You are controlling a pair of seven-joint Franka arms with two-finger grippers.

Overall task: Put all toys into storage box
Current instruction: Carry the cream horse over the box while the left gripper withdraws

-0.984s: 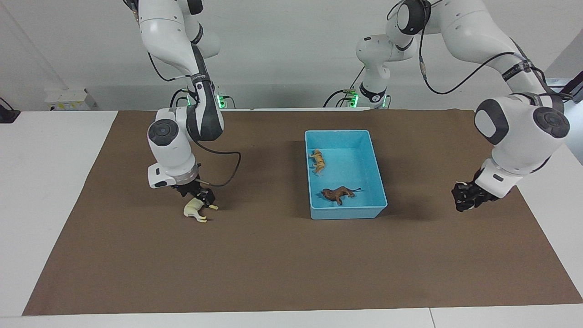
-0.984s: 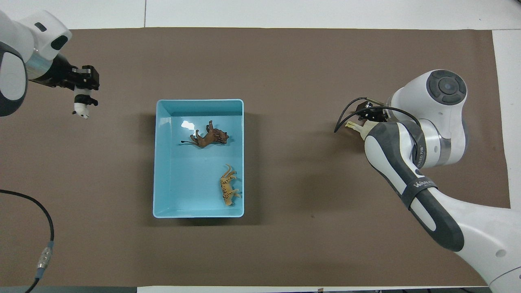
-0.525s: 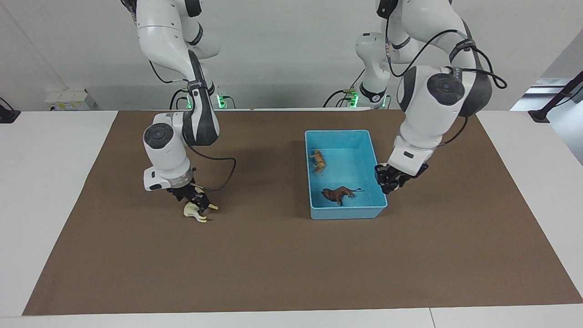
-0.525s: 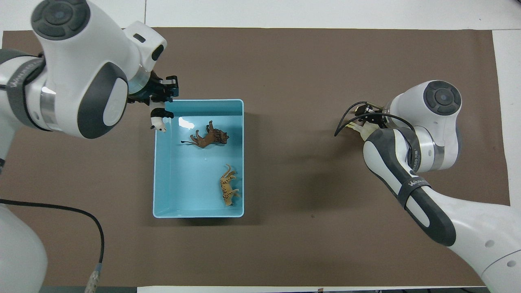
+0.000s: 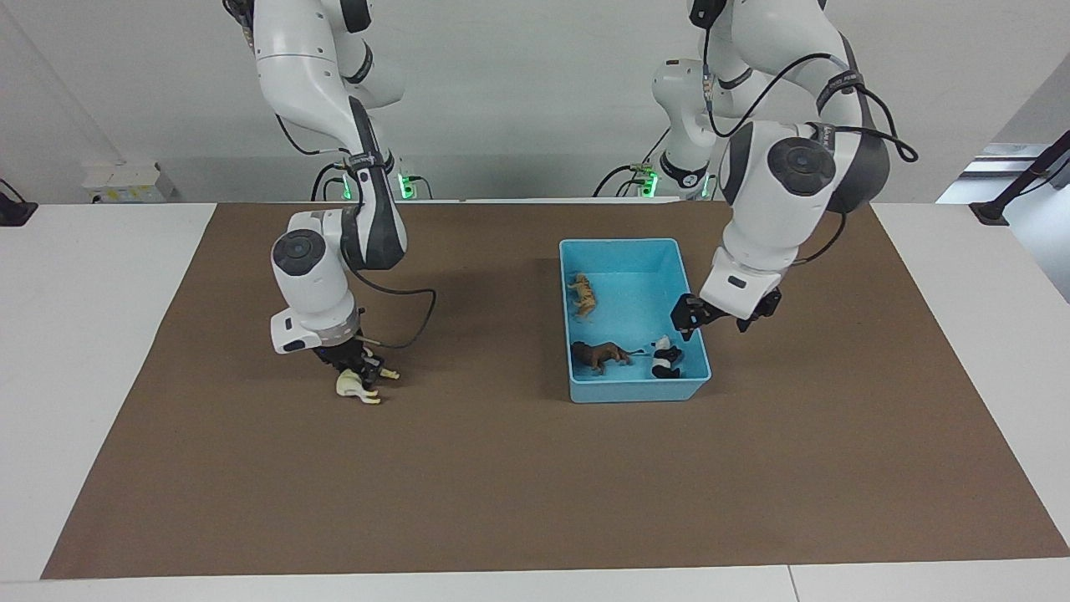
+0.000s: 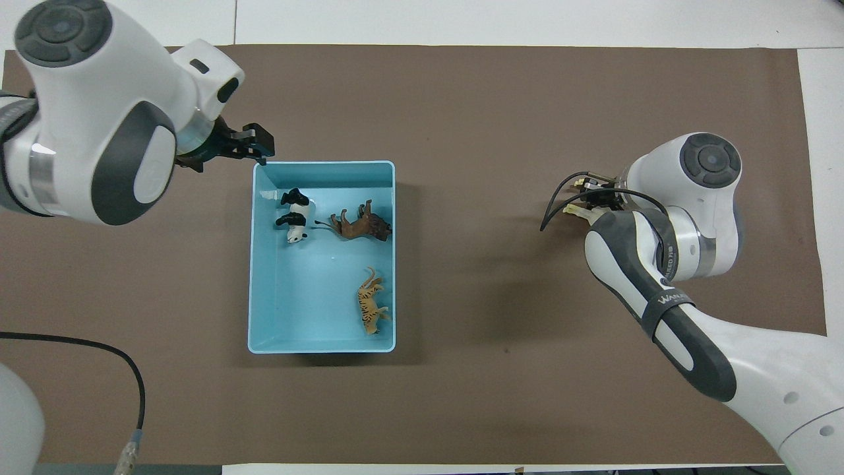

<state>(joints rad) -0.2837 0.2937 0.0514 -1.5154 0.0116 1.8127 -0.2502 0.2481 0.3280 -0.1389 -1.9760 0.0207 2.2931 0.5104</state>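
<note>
watch the llama (image 5: 358,385) on the mat toward the right arm's end: your right gripper (image 5: 358,368) is closing on it off-centre, so it may twist free before reaching the storage box (image 5: 577,390), over whose corner the left gripper (image 5: 712,317) hangs spread and empty.

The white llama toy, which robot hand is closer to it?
The right gripper: it is down on the llama on the brown mat. The left gripper hangs open over the storage box, at the corner where the panda lies.

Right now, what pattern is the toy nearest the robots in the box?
Orange with dark stripes: the tiger, clearest in the overhead view.
</note>
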